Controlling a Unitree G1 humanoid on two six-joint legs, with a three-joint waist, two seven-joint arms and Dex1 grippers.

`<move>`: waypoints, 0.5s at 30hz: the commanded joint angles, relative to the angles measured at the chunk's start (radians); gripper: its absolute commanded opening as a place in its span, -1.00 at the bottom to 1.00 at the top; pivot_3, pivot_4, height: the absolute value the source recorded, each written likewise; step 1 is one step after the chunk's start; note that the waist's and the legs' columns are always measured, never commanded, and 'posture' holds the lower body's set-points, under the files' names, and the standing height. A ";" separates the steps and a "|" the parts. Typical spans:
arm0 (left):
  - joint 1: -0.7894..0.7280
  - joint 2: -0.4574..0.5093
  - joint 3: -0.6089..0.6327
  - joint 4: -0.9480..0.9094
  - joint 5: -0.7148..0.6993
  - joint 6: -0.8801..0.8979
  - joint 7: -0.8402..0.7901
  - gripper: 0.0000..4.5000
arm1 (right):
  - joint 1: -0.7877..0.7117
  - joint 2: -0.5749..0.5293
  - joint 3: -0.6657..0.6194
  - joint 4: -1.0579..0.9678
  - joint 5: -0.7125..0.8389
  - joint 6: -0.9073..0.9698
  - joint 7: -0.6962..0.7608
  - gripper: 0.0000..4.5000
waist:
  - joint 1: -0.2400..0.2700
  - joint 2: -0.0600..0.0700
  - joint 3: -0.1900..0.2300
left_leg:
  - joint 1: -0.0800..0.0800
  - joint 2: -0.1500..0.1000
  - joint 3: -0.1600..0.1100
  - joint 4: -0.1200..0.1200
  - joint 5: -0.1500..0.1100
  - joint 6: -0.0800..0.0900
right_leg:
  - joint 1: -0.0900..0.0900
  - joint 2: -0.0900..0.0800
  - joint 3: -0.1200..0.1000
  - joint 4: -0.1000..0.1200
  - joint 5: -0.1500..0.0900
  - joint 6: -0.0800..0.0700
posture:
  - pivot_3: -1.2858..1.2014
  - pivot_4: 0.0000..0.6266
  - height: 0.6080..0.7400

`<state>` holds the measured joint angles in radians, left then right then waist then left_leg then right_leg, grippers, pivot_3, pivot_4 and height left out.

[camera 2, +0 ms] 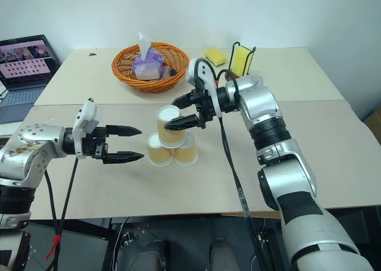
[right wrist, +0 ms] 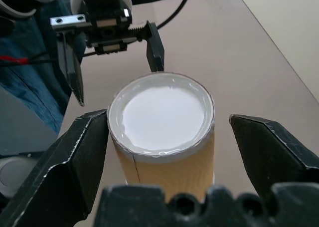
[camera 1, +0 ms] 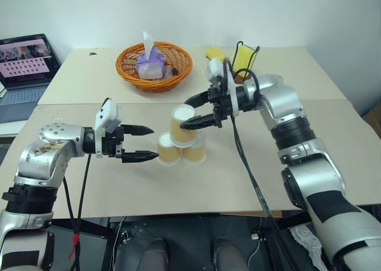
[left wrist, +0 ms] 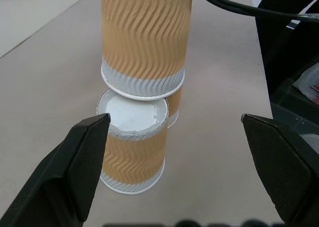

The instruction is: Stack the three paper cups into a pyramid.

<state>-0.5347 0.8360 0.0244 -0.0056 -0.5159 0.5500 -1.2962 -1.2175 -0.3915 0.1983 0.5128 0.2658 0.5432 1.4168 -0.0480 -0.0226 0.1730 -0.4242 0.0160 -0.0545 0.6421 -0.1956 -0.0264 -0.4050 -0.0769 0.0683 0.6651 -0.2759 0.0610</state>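
The three paper cups form the pyramid near the table's middle. Two stand upside down side by side, the left cup (camera 1: 168, 150) and the right cup (camera 1: 195, 151). The third cup (camera 1: 183, 127) rests upside down across their bases, white base up. My right gripper (camera 1: 184, 115) is open, with a finger on either side of that top cup (right wrist: 162, 114) and a gap showing at each side. My left gripper (camera 1: 155, 143) is open and level, just left of the lower left cup (left wrist: 133, 149), holding nothing.
An orange basket (camera 1: 180, 68) holding a tissue pack stands at the back. A yellow sponge (camera 2: 215, 56) and a black wire holder (camera 1: 244, 61) with a yellow cloth sit behind my right arm. A laptop (camera 1: 24, 62) is at the far left.
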 commanded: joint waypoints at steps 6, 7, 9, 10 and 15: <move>0.005 0.002 0.063 -0.033 -0.023 0.006 0.052 1.00 | -0.078 -0.067 -0.184 -0.239 0.149 0.182 -0.135 0.96 | 0.001 0.000 0.000 | 0.000 0.000 0.000 0.000 0.000 0.000 | 0.000 0.000 0.000 0.000 0.000 0.000 | 0.03 -0.52 1.00; 0.015 -0.008 0.082 -0.042 -0.034 0.018 0.081 1.00 | -0.074 -0.081 -0.213 -0.239 0.148 0.183 -0.175 0.96 | 0.002 0.000 0.000 | 0.000 0.000 0.000 0.000 0.000 0.000 | 0.000 0.000 0.000 0.000 0.000 0.000 | 0.03 -0.52 1.00; 0.060 -0.040 0.146 -0.074 -0.052 0.039 0.178 1.00 | -0.056 -0.115 -0.303 -0.233 0.154 0.199 -0.290 0.96 | 0.003 0.000 0.000 | 0.000 0.000 0.000 0.000 0.000 0.000 | 0.000 0.000 0.000 0.000 0.000 0.000 | 0.03 -0.52 1.00; 0.085 -0.057 0.176 -0.087 -0.049 0.040 0.230 1.00 | -0.040 -0.131 -0.339 -0.229 0.151 0.204 -0.348 0.96 | 0.006 0.000 0.000 | 0.000 0.000 0.000 0.000 0.000 0.000 | 0.000 -0.001 0.000 0.000 0.000 0.000 | 0.03 -0.52 1.00; 0.307 -0.195 0.370 -0.251 -0.043 0.094 0.564 1.00 | 0.221 -0.216 -0.498 -0.308 0.066 0.185 -0.663 0.96 | 0.011 -0.003 -0.002 | 0.000 0.000 0.000 -0.001 0.000 0.001 | 0.001 -0.002 0.000 -0.001 0.000 0.000 | 0.03 -0.52 1.00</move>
<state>-0.2618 0.6708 0.3179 -0.1700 -0.5514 0.6335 -0.8454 -1.0556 -0.5876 -0.2343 0.2495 0.3620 0.7288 0.8606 -0.0374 -0.0252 0.1715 -0.4250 0.0155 -0.0544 0.6416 -0.1959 -0.0259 -0.4042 -0.0791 0.0683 0.6639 -0.2757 0.0608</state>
